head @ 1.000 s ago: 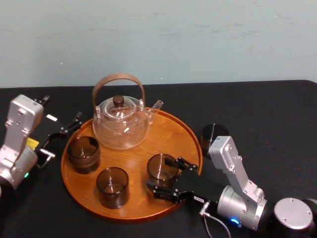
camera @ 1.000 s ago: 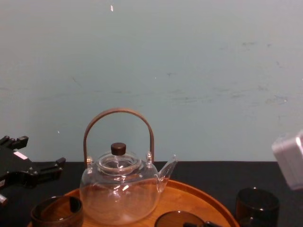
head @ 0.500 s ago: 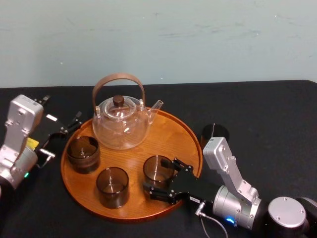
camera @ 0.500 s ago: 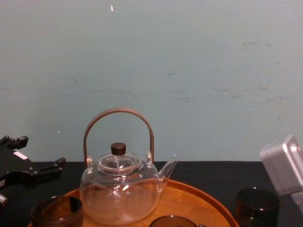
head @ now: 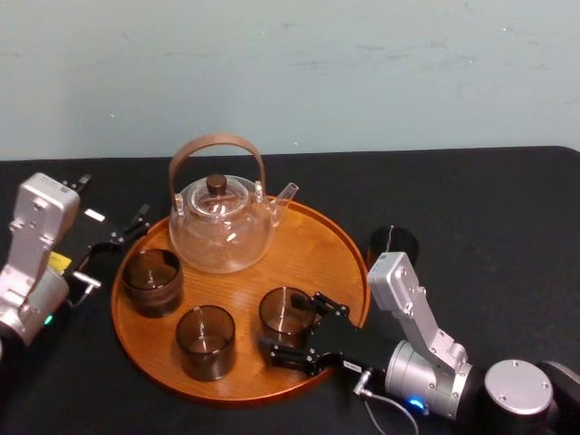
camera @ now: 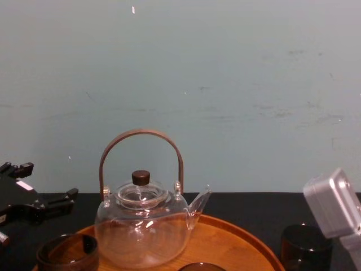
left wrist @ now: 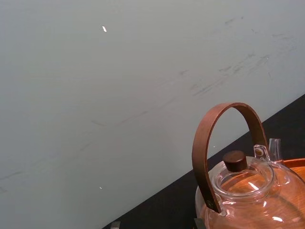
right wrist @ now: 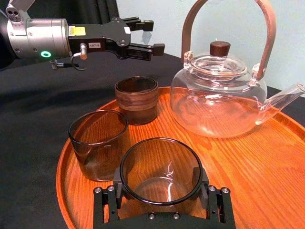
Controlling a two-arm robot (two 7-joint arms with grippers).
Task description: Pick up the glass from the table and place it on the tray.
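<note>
We see the smoky, clear glass (head: 288, 313) upright in the right gripper (head: 285, 323), at the front of the round orange-brown tray (head: 333, 246) on the black tabletop (head: 471, 208).

Orange-brown wood on matte black.
The tray (head: 322, 249) shows orange-brown grain on the plain black table (head: 489, 208); the teapot (head: 222, 236) is clear with a brown handle and dark knob; the glass (head: 285, 306) in the black right gripper (head: 281, 323) is smoky brown; the wall (head: 362, 72) is pale blue-green.
</note>
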